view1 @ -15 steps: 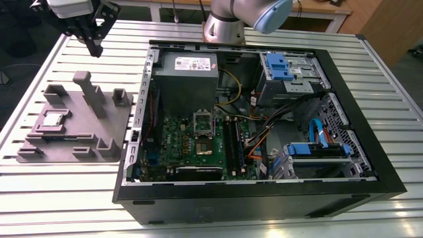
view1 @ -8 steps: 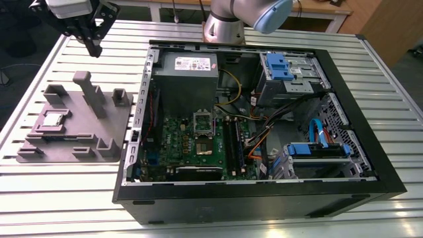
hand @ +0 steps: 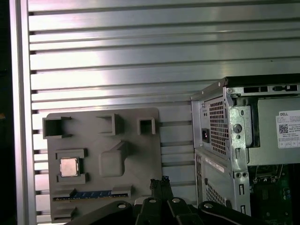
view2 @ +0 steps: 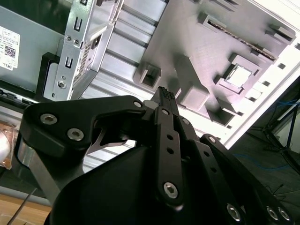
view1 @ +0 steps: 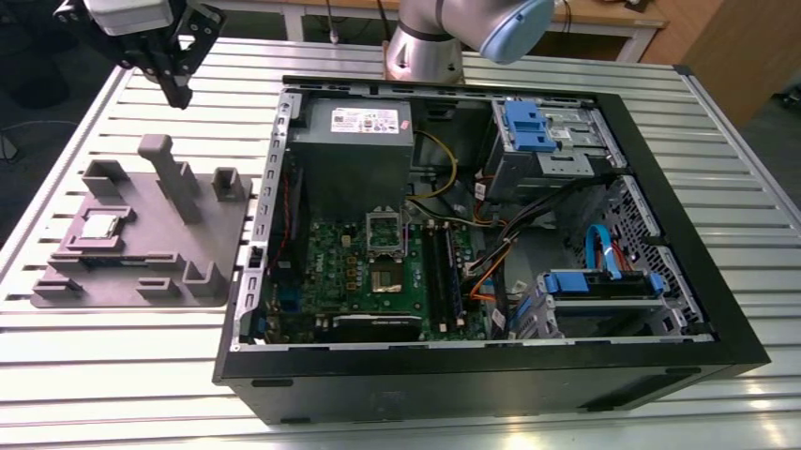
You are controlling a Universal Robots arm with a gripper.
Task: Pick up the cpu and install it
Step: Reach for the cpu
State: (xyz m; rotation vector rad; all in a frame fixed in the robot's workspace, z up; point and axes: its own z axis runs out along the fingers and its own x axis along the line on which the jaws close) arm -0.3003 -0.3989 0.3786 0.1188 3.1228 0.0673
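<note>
The cpu is a small silver square chip lying flat in a recess of the grey plate, towards the exterior view's left. Both wrist views show the cpu in that same recess. My gripper hangs well above the slatted table, over the plate's right edge and apart from the chip. Its black fingers are shut together with nothing between them, and the fingers point almost straight down. The metal-framed socket on the green motherboard stands with its frame lifted.
The open black computer case lies on the table at the exterior view's right, with drive bays, cables and memory sticks inside. The plate carries raised posts and a memory stick in a slot. The arm's base stands behind the case.
</note>
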